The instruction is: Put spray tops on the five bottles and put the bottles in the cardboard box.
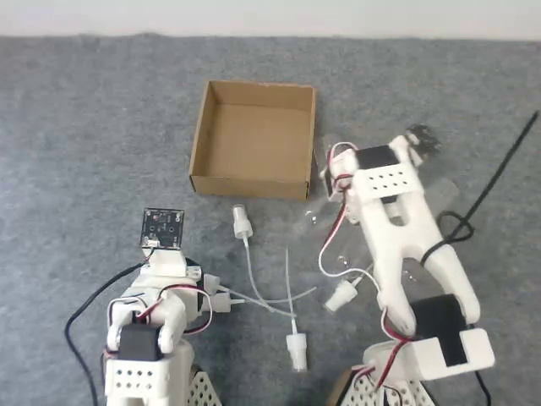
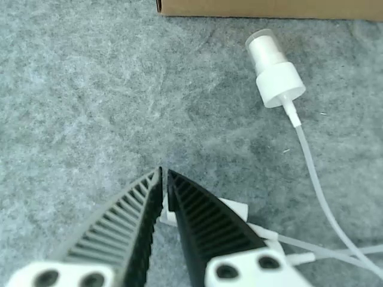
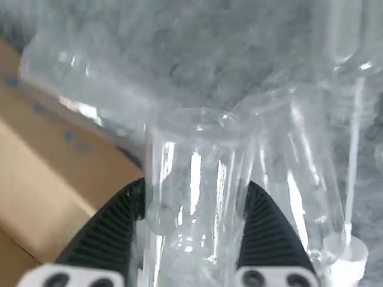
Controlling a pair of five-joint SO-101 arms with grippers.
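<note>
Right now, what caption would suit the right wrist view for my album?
Right gripper clasping a clear bottle beside the cardboard box.

robotics lab bench, grey felt mat (image 1: 84, 127), wired left arm (image 1: 148, 338), right arm (image 1: 406, 237)
</note>
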